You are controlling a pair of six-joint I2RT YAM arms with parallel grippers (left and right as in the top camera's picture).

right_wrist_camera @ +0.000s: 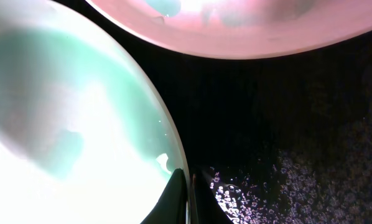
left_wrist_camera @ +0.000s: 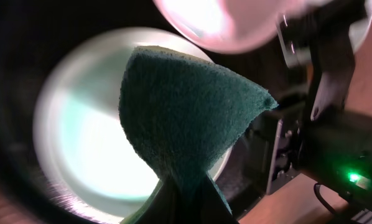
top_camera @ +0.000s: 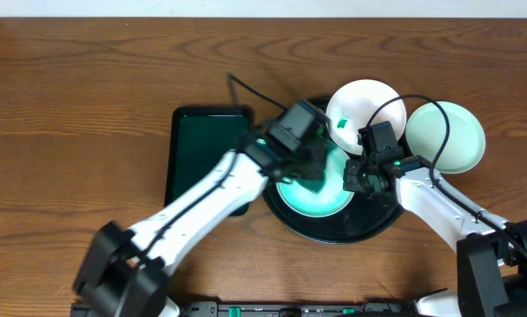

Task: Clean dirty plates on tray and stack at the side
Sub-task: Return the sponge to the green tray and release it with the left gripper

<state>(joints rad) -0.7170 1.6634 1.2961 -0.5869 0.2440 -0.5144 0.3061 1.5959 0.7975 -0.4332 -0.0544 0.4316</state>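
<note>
A pale-mint plate (top_camera: 321,201) lies on the round black tray (top_camera: 369,224). My left gripper (top_camera: 309,165) is shut on a green sponge (left_wrist_camera: 186,112) and holds it over this plate (left_wrist_camera: 80,137). My right gripper (top_camera: 355,176) is shut on the plate's right rim; in the right wrist view the fingers (right_wrist_camera: 187,186) pinch the rim, beside a small green smudge (right_wrist_camera: 163,163). A second white plate (top_camera: 362,113) with a green smudge sits at the tray's far edge and shows in the right wrist view (right_wrist_camera: 236,25). A third plate (top_camera: 446,136) lies on the table to the right of the tray.
A dark green rectangular tray (top_camera: 202,150) lies left of the black tray, partly under my left arm. Black cables loop over the second and third plates. The black tray's floor (right_wrist_camera: 285,124) is wet and speckled. The table is brown wood.
</note>
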